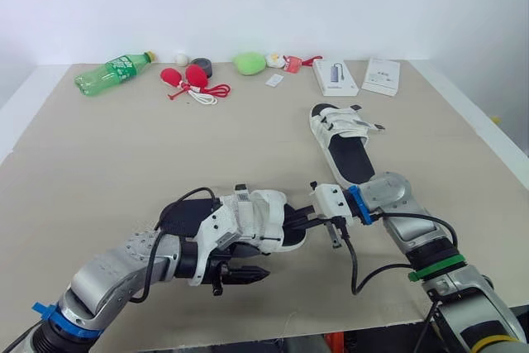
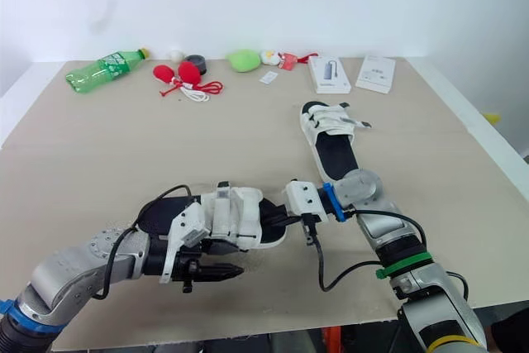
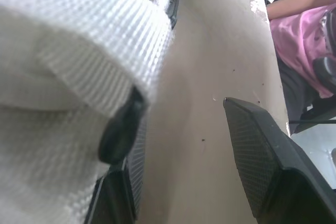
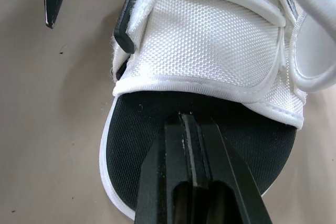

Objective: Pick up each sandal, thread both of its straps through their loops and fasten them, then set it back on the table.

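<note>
A white sandal with a black footbed (image 1: 256,222) lies near the table's front edge, its straps folded over the top. My left gripper (image 1: 245,270) is open beside it on the near side; in the left wrist view a woven white strap (image 3: 84,40) sits against one finger (image 3: 113,198), and bare table shows between the fingers. My right gripper (image 4: 191,148) is shut, its tips resting over the toe end of the black footbed (image 4: 157,124). The second sandal (image 1: 343,138) lies further back on the right, with its straps loose.
Along the back edge stand a green bottle (image 1: 111,72), red objects with a white cord (image 1: 188,80), a grey roll (image 1: 201,64), a green lump (image 1: 248,63) and two white boxes (image 1: 335,77) (image 1: 381,76). A person in pink (image 3: 304,35) is beyond the table's front edge.
</note>
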